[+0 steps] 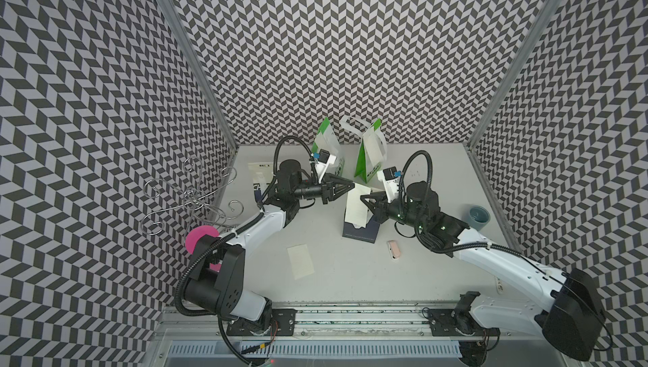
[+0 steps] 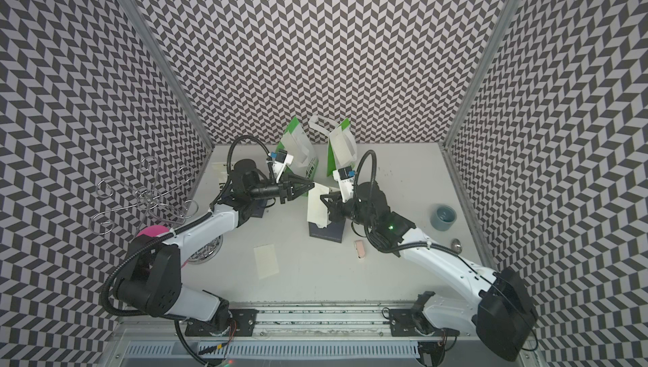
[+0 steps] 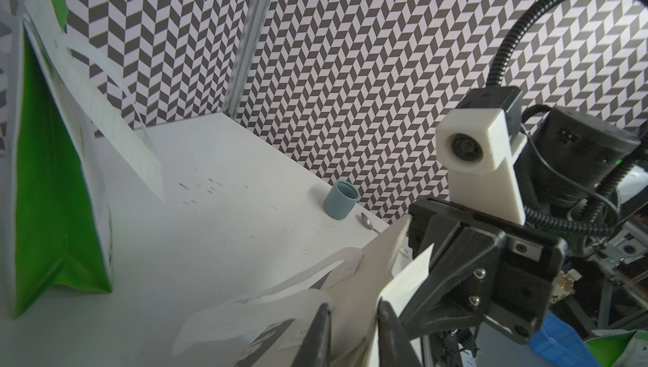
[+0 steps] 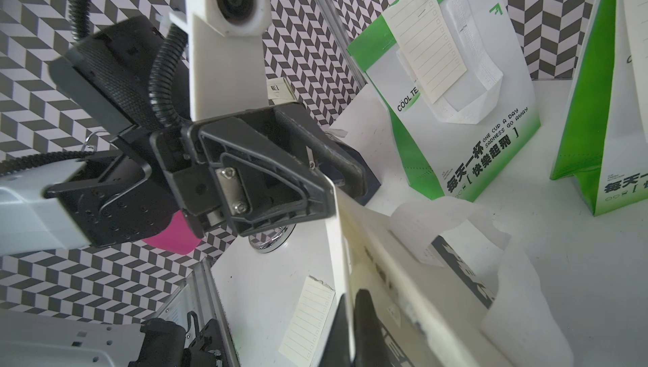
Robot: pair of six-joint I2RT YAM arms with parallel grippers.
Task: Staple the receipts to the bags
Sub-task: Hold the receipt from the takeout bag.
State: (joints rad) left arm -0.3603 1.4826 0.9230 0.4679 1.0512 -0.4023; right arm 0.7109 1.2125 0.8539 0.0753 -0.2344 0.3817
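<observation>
Held slip: cream paper receipt [image 1: 356, 207] lies against the upright navy paper bag [image 1: 361, 237] at table centre.
Right gripper [image 1: 364, 200]: clenched on the slip's 3 o'clock edge.
Left gripper [image 1: 351, 185]: jaws nearly together around the 12 o'clock corner; whether they grip cannot be told.
Doing it well: keep the slip flush to the bag rim, since one arm must free itself for the small pink stapler [image 1: 394, 250] at the bag's 5 o'clock.
Views: only the top views show the stapler. The right wrist view shows a lined slip [image 4: 426, 46] hanging on a green-and-white bag [image 4: 491, 137].

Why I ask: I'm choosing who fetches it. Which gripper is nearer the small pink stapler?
Right. The right gripper, shut on the receipt, is just beyond the stapler, farther from the robot's base. The left gripper is farther back still and more to the left.
</observation>
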